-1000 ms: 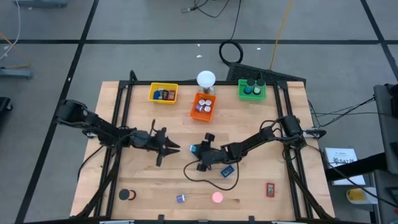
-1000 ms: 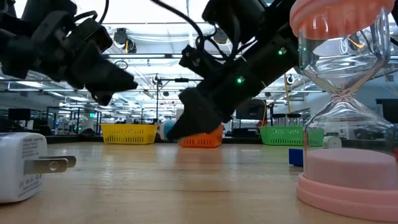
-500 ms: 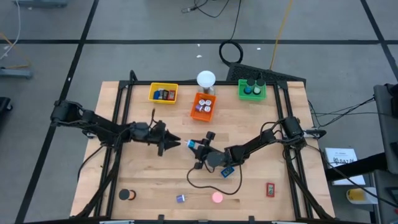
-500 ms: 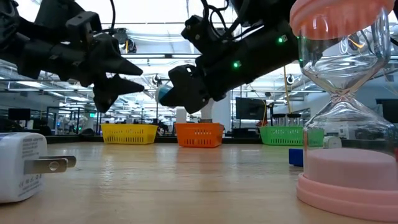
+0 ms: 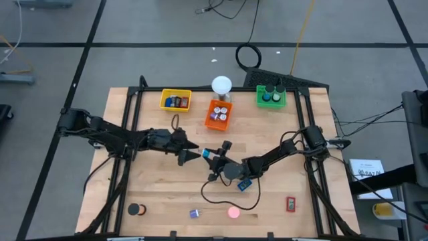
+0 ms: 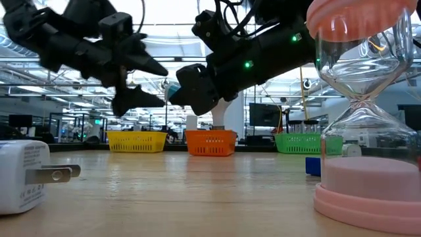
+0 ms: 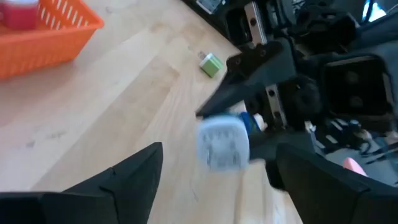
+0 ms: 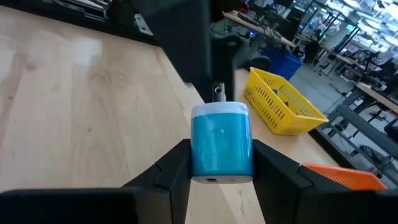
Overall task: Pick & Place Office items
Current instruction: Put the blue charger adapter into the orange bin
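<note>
My right pincer grips a smooth, boxy teal plug; my left pincer, at its nine o'clock, gapes wide.

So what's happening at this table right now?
The right hand holds a small light-blue charger plug in the air over the middle of the table. The left hand faces it with its fingers spread wide, close to the plug but not gripping it; it looks like a handover. Yellow, orange and green trays at the far edge already hold items, and several pieces lie loose near the front edge.
</note>
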Robot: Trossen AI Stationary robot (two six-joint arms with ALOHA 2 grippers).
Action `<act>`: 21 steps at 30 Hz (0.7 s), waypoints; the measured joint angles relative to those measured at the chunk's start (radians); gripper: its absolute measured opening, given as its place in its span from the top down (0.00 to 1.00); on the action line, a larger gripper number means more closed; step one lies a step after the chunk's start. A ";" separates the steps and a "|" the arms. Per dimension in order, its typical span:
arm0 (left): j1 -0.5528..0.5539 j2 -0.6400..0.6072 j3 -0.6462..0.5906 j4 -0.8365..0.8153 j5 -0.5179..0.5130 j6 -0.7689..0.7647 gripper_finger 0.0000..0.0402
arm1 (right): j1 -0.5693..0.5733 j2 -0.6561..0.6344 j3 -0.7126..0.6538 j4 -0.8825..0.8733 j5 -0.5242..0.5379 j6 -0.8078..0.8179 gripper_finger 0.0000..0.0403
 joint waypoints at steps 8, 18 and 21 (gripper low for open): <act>0.000 0.121 0.110 -0.028 0.074 0.026 0.26 | 0.017 0.000 0.000 0.021 0.007 -0.028 0.67; 0.000 0.179 0.156 -0.037 0.120 0.069 0.54 | 0.019 0.000 -0.001 0.004 0.040 -0.044 0.67; 0.006 0.170 0.156 -0.044 0.126 0.087 0.63 | 0.021 0.000 -0.001 0.004 0.045 -0.039 0.64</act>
